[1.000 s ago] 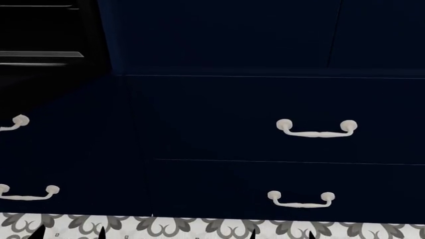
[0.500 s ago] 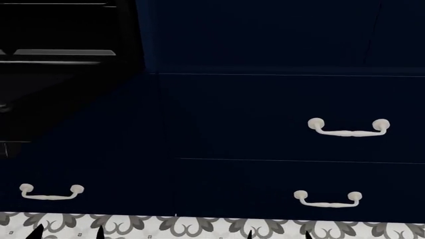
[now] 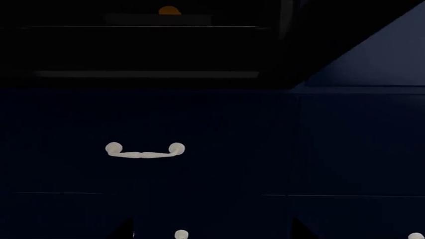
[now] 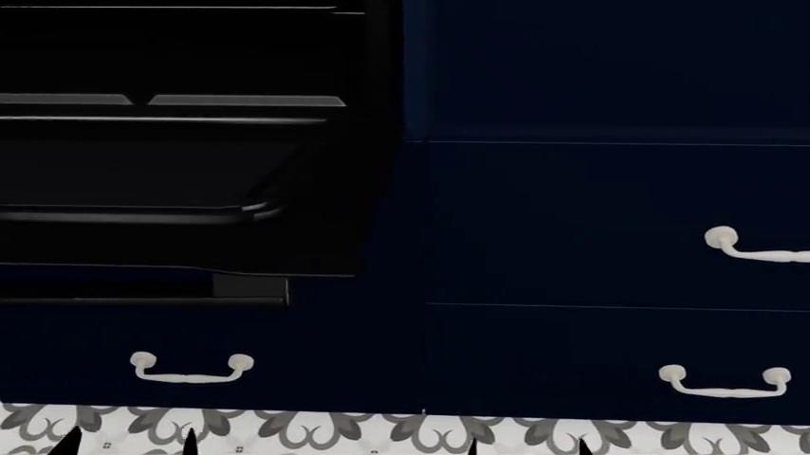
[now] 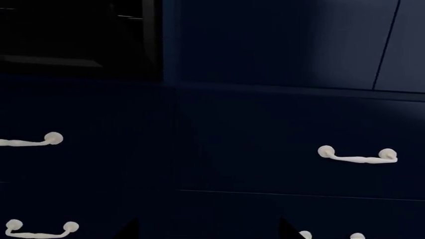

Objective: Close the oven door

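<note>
At ten o'clock in the head view, finds the oven door dropped open: a glossy black panel leaning out from the dark cavity, with its bar handle along the lower edge. Sees pale grey rack strips inside the oven at eleven o'clock. Notes navy drawer fronts filling the side from two to five o'clock, and one more under the door at seven. Counts three white curved handles: the near-left handle at seven o'clock, the lower-right handle at four, and the upper-right handle at three, cut by the frame edge. Meets a patterned tile floor along six o'clock.

Picks out the left claw at seven o'clock only by two black fingertips, spread apart with nothing between them. Reads the right claw near six o'clock the same way (only the tips show). Sees neither touching the door.

In the left wrist view, catches the door as a black slab next to a drawer pull. Spots a small orange thing, too small to identify. In the right wrist view, finds navy fronts, another white pull and a black oven corner.
</note>
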